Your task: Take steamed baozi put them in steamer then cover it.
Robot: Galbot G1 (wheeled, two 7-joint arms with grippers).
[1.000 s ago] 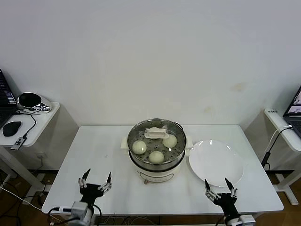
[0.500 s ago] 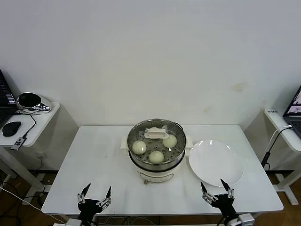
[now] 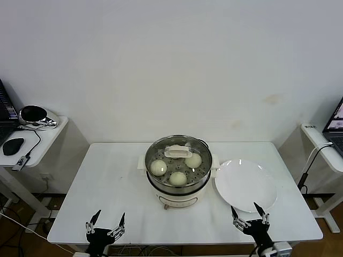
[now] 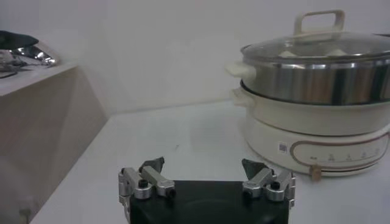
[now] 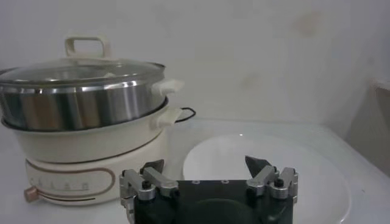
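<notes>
The steamer (image 3: 178,184) stands mid-table on its white base, with the glass cover (image 3: 178,153) seated on it. Through the cover I see three baozi (image 3: 158,167) on the perforated tray; a fourth is hidden under the cover's handle. The steamer and cover also show in the left wrist view (image 4: 317,73) and the right wrist view (image 5: 79,97). My left gripper (image 3: 106,221) is open and empty at the table's front left edge. My right gripper (image 3: 251,213) is open and empty at the front right edge, just in front of the plate.
An empty white plate (image 3: 246,184) lies right of the steamer, also in the right wrist view (image 5: 317,176). A side desk (image 3: 32,140) with a mouse and headset stands at the left. Another desk with a laptop stands at the right.
My left gripper has drawn back and down toward the table's front edge, the right one has barely moved. The steamer, cover and plate have not moved.
</notes>
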